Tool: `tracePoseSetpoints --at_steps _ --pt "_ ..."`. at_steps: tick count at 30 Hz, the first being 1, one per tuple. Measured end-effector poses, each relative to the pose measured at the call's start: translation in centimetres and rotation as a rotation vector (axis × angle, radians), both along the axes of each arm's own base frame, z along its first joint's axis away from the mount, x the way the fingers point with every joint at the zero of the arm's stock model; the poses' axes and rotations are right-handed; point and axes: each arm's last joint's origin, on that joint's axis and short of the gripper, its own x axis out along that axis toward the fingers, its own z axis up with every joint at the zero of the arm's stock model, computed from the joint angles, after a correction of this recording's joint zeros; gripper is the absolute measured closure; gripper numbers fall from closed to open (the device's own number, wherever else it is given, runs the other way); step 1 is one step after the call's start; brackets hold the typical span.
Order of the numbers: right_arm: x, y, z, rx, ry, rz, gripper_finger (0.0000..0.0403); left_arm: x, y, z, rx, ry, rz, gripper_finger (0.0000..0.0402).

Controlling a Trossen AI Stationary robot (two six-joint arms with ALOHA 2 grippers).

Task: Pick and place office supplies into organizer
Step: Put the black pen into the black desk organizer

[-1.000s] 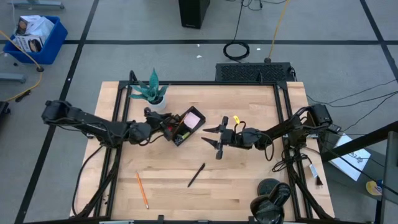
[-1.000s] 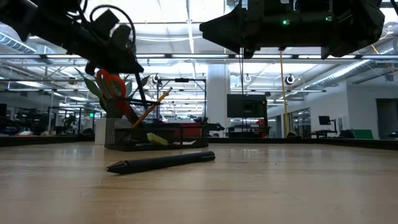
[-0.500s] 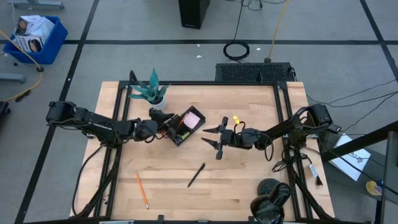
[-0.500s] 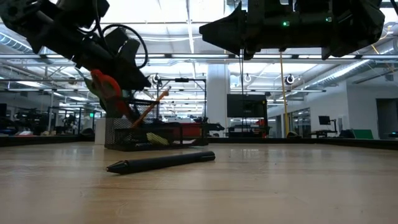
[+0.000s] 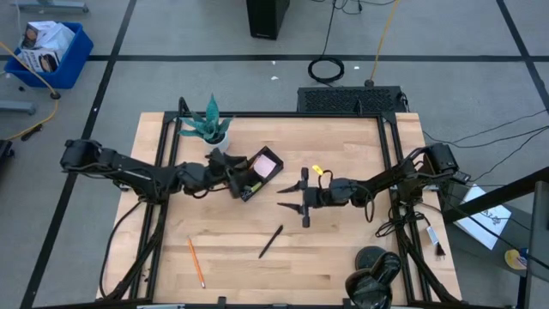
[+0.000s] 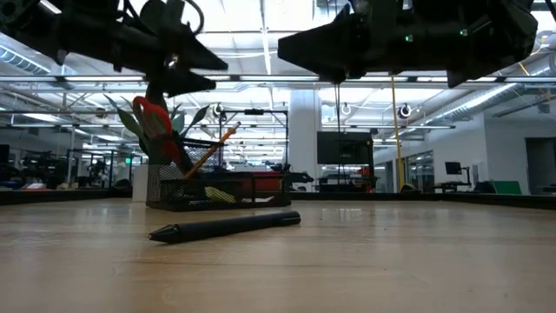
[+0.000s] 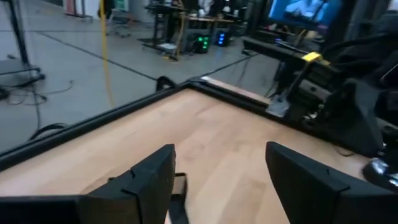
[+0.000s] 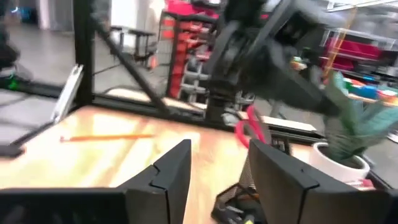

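— Left jaws?
— Parted wide, gripping nothing, hanging over the organizer (image 5: 254, 178) beside the plant (image 5: 208, 125)

— Scissors?
— Standing handles-up in the organizer, red loops (image 6: 153, 120) just under those jaws in the low view; hard to say whether touching. Hidden beneath the left arm (image 5: 129, 170) from above

— Anything else in there?
— Pink sticky pad (image 5: 267, 163) at the end towards the right arm (image 5: 386, 180); an orange pencil (image 6: 213, 148) leaning out beside the scissors. Cannot tell which compartments

— Right jaws?
— About half open, empty, hovering over bare counter (image 5: 343, 249) near the organizer; cut off by the top edge in the low view

— Loose on the counter?
— A black pen (image 5: 271, 241) and another orange pencil (image 5: 196, 263), well apart from the organizer
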Motion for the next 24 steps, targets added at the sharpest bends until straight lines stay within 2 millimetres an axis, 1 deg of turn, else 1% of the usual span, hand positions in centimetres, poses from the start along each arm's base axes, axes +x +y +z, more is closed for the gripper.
tracePoseSetpoints --at_steps 4,6,8,11,13,15,19,24 --pt "0.0 0.1 -0.3 -0.056 0.026 0.024 0.0256 -0.5 -0.4 1.0 -0.028 -0.053 -0.05 0.0145" --pt "0.0 0.2 -0.3 -0.018 0.033 0.062 0.0258 -0.7 -0.8 1.4 -0.063 -0.084 -0.104 0.0144" --pt "0.0 0.4 -0.6 0.024 0.065 0.16 0.0259 -0.9 -1.2 1.8 -0.097 -0.118 -0.162 0.0144" --pt "-0.1 1.0 -1.4 0.003 0.129 0.341 0.0259 -1.2 -1.6 2.3 -0.135 -0.146 -0.228 0.0144" --pt "-0.2 1.1 -2.2 -0.023 0.188 0.394 0.0259 -1.4 -1.9 2.5 -0.163 -0.161 -0.266 0.0144" --pt "-0.3 1.2 -2.8 -0.056 0.229 0.419 0.0259 -1.5 -2.2 2.7 -0.189 -0.175 -0.308 0.0144" --pt "0.0 1.2 -3.9 -0.072 0.246 0.424 0.0259 -1.6 -2.9 2.8 -0.258 -0.187 -0.391 0.0144" --pt "0.4 1.3 -6.4 -0.095 0.32 0.429 0.0259 -1.7 -3.7 3.0 -0.393 -0.209 -0.534 0.0144"
